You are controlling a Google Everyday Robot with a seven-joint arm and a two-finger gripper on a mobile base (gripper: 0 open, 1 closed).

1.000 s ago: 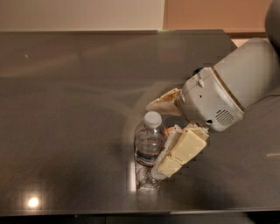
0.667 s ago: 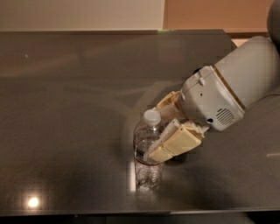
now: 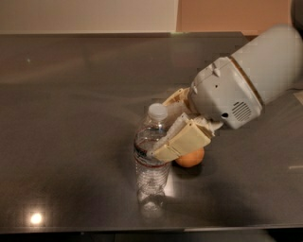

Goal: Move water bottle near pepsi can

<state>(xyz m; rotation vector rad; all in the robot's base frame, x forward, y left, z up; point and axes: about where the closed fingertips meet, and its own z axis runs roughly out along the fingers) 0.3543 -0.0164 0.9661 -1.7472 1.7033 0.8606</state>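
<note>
Just below the middle of the frame is the one clear ribbed plastic water bottle (image 3: 150,171), held upright just above the tabletop. Its white cap (image 3: 157,112) is on top, and a thin blue-and-red label band (image 3: 143,162) runs around its body. Its base is slightly off the surface, with a faint reflection beneath it.

The single cream-coloured two-finger gripper (image 3: 159,128) is at the bottle's upper half, reaching in from the right. It is clamped on the water bottle. One finger (image 3: 182,142) lies across the bottle's front right side, just above the label band, and the second finger (image 3: 176,98) sits behind the cap. The bottle's neck and shoulder are between the two.

One round orange fruit (image 3: 191,159) rests on the table just beside the bottle, to its right. Its top is hidden by the nearer finger. Whether the fruit touches the bottle cannot be told.

Behind the gripper, the one pale grey rounded arm housing (image 3: 232,97), with a small vent grille, slants up toward the upper right corner.

Beneath everything is a single dark grey glossy table (image 3: 71,99) that fills most of the frame. One bright light spot (image 3: 35,218) is reflected at lower left. Along the top edge run a cream wall (image 3: 85,14) on the left and an orange-tan panel (image 3: 227,14) on the right.
</note>
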